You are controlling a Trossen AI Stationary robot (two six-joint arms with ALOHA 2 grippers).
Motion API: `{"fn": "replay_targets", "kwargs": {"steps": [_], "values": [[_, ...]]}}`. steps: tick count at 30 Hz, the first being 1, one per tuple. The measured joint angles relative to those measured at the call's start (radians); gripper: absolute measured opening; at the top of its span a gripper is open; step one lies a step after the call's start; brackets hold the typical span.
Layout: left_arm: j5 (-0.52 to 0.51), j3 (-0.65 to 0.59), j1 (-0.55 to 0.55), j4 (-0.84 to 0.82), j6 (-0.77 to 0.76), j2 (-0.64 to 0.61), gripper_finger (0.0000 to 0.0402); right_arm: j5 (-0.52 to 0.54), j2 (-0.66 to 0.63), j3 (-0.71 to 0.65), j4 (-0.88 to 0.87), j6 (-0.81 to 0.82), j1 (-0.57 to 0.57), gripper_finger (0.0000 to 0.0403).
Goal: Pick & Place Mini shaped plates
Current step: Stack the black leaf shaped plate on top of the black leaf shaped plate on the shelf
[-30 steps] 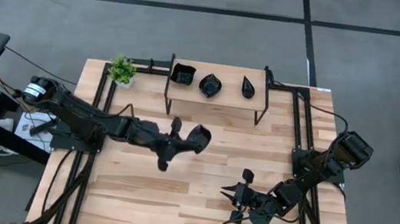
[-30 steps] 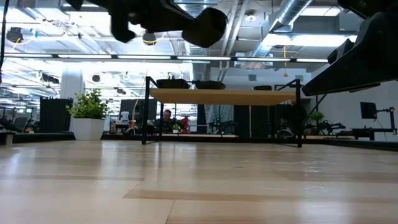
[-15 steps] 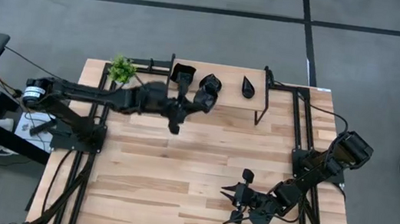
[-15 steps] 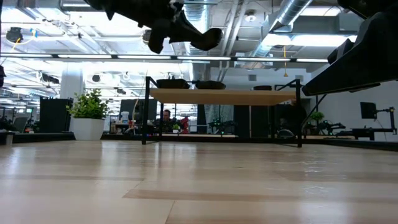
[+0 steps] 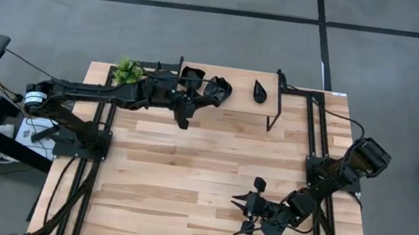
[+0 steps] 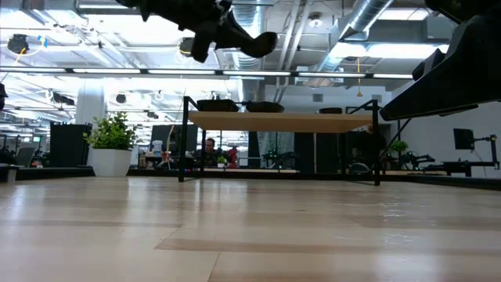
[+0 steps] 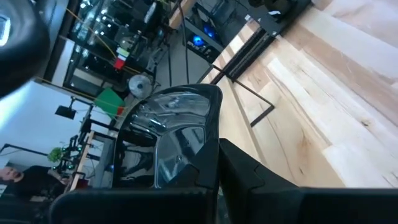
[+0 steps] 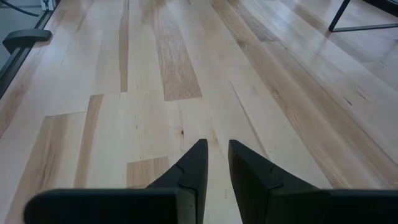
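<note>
Over the raised wooden shelf [image 5: 227,104] at the table's far edge, the left gripper [image 5: 206,94] hangs pinched on the rim of a glossy black rounded mini plate [image 7: 177,134], above the square black dish [image 5: 191,74] and well left of the teardrop-shaped black dish [image 5: 260,91]. Placing it well probably means lowering it level into a free spot (the middle looks hidden under the arm) before releasing. Near the table's front right, the right gripper [image 8: 212,163] waits, fingers narrowly apart and holding nothing.

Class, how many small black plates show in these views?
4. One plate in the left pincer above the shelf; three on it: square plate at left, round plate mid-shelf under the pincer, teardrop plate at right. Others may be hidden.
</note>
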Motion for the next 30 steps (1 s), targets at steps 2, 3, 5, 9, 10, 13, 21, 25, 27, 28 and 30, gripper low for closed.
{"fn": "replay_targets", "kwargs": {"steps": [2, 3, 5, 9, 10, 13, 21, 25, 27, 28, 30], "values": [[-0.021, 0.023, -0.011, -0.04, 0.0, 0.0, 0.001, 0.0, 0.0, 0.0, 0.0, 0.0, 0.0, 0.0059], [-0.025, 0.033, -0.016, -0.058, 0.0, 0.0, 0.001, 0.001, 0.0, 0.0, 0.0, 0.0, 0.0, 0.0059], [-0.027, 0.05, -0.018, -0.083, 0.0, 0.0, 0.001, 0.002, 0.0, 0.0, 0.0, 0.0, 0.0, 0.0059], [-0.031, 0.07, -0.017, -0.113, -0.001, 0.013, 0.001, 0.002, 0.0, 0.0, -0.002, 0.0, 0.0, 0.0059], [-0.034, 0.071, -0.014, -0.114, -0.001, 0.02, 0.001, 0.002, 0.0, 0.0, -0.003, 0.0, 0.0, 0.0059], [-0.035, 0.083, -0.014, -0.12, 0.0, 0.066, 0.001, 0.002, 0.0, 0.0, -0.01, 0.0, -0.001, 0.0059], [-0.054, 0.1, -0.014, -0.135, 0.039, 0.179, 0.001, 0.001, 0.0, 0.0, -0.012, 0.0, -0.001, 0.0059], [-0.077, 0.1, -0.013, -0.128, 0.05, 0.185, 0.001, 0.0, 0.0, 0.0, -0.012, 0.0, -0.001, 0.0059], [-0.08, 0.1, -0.013, -0.129, 0.05, 0.176, 0.0012, 0.0, 0.0, 0.0, -0.011, 0.0, -0.001, 0.0059], [-0.08, 0.1, -0.013, -0.126, 0.049, 0.172, 0.0013, 0.0, 0.0, 0.0, -0.012, 0.0, -0.001, 0.0059], [-0.08, 0.1, -0.013, -0.126, 0.049, 0.163, 0.0015, -0.001, 0.0, 0.0, -0.011, 0.0, 0.0, 0.0059]]}}
